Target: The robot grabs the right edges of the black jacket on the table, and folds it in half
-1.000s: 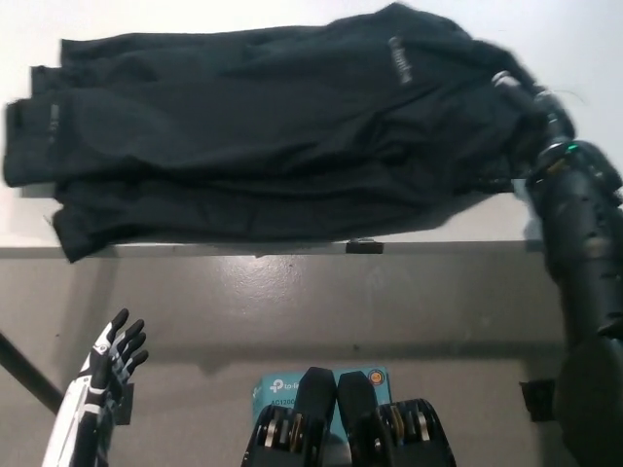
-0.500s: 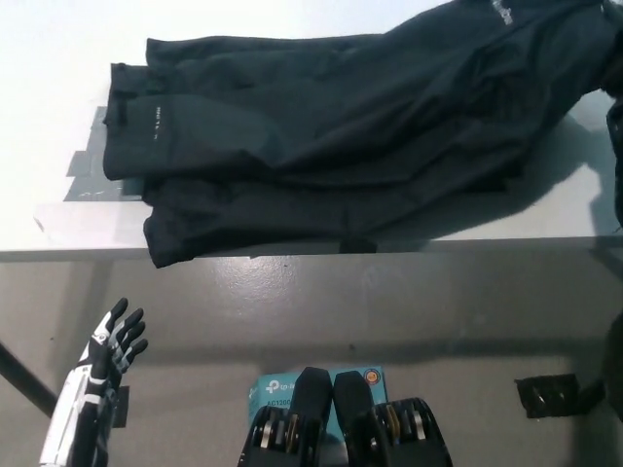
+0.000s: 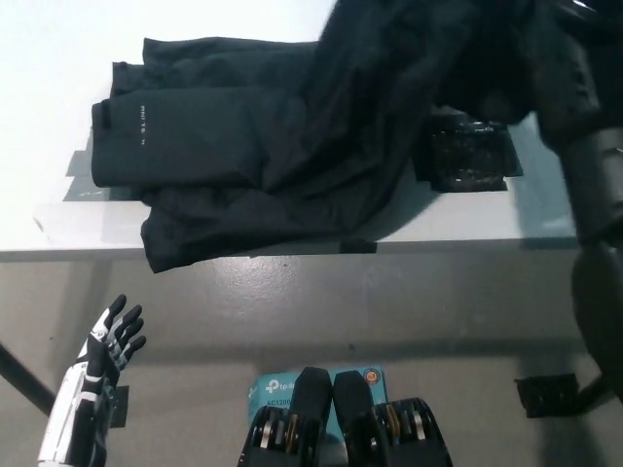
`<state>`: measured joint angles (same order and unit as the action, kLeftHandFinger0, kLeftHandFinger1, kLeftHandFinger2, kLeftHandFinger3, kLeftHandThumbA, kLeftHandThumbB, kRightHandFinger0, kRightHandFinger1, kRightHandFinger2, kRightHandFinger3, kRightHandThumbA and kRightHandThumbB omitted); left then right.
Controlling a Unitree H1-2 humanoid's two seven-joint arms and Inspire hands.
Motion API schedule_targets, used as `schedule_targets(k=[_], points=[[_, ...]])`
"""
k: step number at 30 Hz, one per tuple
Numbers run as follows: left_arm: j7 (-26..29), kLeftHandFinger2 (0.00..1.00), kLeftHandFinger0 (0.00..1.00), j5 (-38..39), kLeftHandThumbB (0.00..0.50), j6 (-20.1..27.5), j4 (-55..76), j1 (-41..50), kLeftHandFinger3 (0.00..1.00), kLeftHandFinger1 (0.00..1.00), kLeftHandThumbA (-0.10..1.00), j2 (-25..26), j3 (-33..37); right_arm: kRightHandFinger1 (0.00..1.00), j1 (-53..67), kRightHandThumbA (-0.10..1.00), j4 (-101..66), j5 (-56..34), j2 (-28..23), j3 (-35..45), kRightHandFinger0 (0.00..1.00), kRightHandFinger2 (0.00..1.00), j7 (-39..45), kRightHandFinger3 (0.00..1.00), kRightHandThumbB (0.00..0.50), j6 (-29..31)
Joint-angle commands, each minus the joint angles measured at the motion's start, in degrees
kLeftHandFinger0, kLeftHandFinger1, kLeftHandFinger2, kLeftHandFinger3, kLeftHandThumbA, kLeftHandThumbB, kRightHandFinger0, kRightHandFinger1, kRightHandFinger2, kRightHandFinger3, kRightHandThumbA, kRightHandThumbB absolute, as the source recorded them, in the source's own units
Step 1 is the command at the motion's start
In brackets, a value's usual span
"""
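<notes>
Right hand (image 3: pixel 560 58), apparently gripping, lifts black jacket (image 3: pixel 292 146) off table (image 3: pixel 467 224)

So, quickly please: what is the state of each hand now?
Left hand: open, holding nothing, resting low beside the table.
Right hand: holding the lifted black jacket.

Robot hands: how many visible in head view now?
1. The white left hand rests open at lower left, below the table. The right hand, holding the raised black jacket, can't be made out distinctly against the cloth.
</notes>
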<state>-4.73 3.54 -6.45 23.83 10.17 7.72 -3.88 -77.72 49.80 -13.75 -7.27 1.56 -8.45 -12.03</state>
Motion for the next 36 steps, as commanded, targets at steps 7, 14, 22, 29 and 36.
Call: schedule_targets(k=[7, 14, 22, 29, 36], points=[[-0.6, 1.0, 1.0, -1.1, 0.0, 0.5, 2.5, -0.8, 1.0, 1.0, 0.99, 1.2, 0.5, 0.23, -15.7, -0.1, 4.1, 12.5, 9.2, -14.5, 0.0, 0.53, 6.6, 0.57, 0.218, 8.5], [-0.6, 1.0, 1.0, -2.5, 0.0, -1.3, 3.7, -1.7, 1.0, 1.0, 0.99, 1.9, 0.9, 0.35, -15.5, -0.1, 14.9, 16.6, 15.5, -20.8, 0.0, 0.7, 8.1, 0.53, 0.222, 17.9], [-1.1, 1.0, 1.0, -1.9, 0.0, -5.3, 6.3, -3.2, 1.0, 1.0, 0.9, 3.0, 1.0, 0.39, -7.4, -0.1, 20.8, 21.4, 18.9, -25.8, 0.0, 0.69, 5.9, 0.59, 0.19, 18.2], [-1.4, 1.0, 1.0, -1.9, 0.0, -5.7, 6.8, -3.4, 1.0, 1.0, 0.87, 3.5, 1.4, 0.33, -3.8, -0.1, 24.7, 22.4, 19.3, -24.7, 0.0, 0.71, 5.1, 0.63, 0.168, 20.3], [-1.5, 1.0, 1.0, -3.1, 0.0, -5.6, 7.9, -3.3, 1.0, 1.0, 0.86, 3.2, 2.5, 0.4, 1.8, -0.1, 29.8, 26.8, 20.1, -27.9, 0.02, 0.77, 7.7, 0.73, 0.171, 17.8]])
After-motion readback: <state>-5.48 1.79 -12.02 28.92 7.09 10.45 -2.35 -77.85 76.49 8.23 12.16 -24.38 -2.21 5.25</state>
